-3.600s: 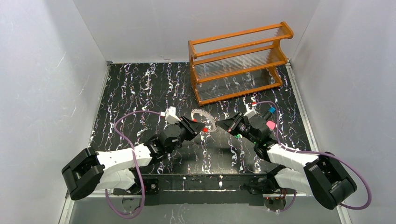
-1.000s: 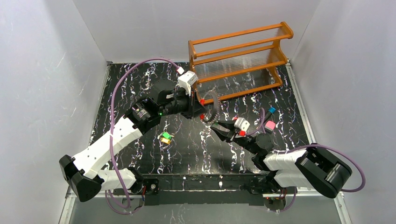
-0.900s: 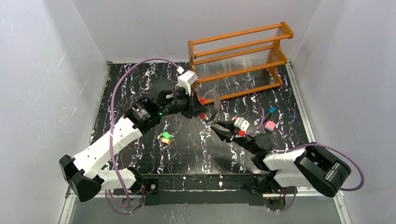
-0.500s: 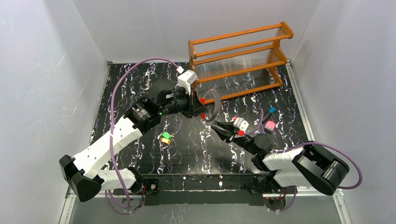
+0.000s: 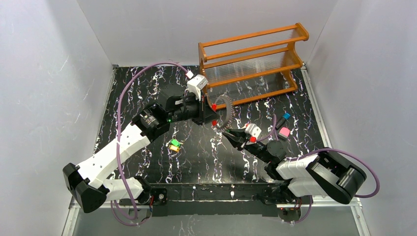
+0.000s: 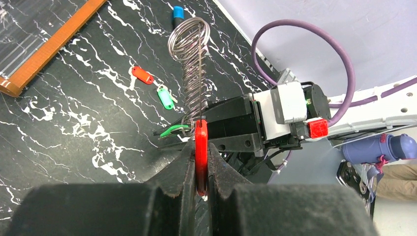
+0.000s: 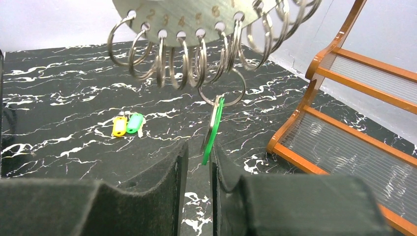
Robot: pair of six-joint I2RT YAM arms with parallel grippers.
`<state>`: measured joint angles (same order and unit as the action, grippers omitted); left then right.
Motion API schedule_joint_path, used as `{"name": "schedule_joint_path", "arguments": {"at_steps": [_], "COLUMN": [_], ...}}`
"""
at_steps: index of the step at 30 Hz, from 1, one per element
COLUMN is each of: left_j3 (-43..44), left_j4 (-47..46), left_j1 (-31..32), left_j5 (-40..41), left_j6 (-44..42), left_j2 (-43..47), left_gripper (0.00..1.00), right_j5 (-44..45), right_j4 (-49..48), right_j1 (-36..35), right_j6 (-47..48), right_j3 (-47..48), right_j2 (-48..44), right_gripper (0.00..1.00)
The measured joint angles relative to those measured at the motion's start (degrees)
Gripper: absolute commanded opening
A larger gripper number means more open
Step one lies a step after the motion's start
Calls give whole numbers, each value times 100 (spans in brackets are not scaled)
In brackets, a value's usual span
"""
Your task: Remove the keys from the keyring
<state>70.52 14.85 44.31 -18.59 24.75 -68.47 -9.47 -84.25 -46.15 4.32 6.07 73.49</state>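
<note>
The left tool (image 6: 199,150) pinches the keyring (image 6: 194,73) by its red piece, holding it above the tabletop (image 5: 147,88). The right tool (image 7: 199,162) is nearly pressed together around a hanging green key (image 7: 213,129); whether it grips is unclear. The right wrist view cuts off the ring's top.

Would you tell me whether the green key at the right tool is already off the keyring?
No; the green key hangs from the keyring, between the fingers of the right tool.

Lab test cell: white panel walls (image 5: 44,73) w/ black marbled tabletop (image 5: 142,88).
</note>
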Motion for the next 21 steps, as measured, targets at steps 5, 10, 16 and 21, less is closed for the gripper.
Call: {"name": "schedule_joint_path", "arguments": {"at_steps": [5, 10, 16, 21], "left_j3": [-83, -83, -85, -234], "left_j4": [-57, -140, -109, -122], "left_j1": [0, 0, 0, 0], "left_j5": [-31, -33, -9, 59], "left_j6": [72, 90, 92, 83], "left_j2": [0, 11, 70, 149], "left_gripper": [0, 0, 0, 0], "right_j5": [48, 59, 55, 26], "right_j4": [2, 2, -33, -24], "right_j1": [0, 0, 0, 0], "right_j6": [-2, -4, -28, 7], "right_j3": [0, 0, 0, -35], "right_j2": [0, 2, -2, -251], "right_gripper": [28, 17, 1, 1]}}
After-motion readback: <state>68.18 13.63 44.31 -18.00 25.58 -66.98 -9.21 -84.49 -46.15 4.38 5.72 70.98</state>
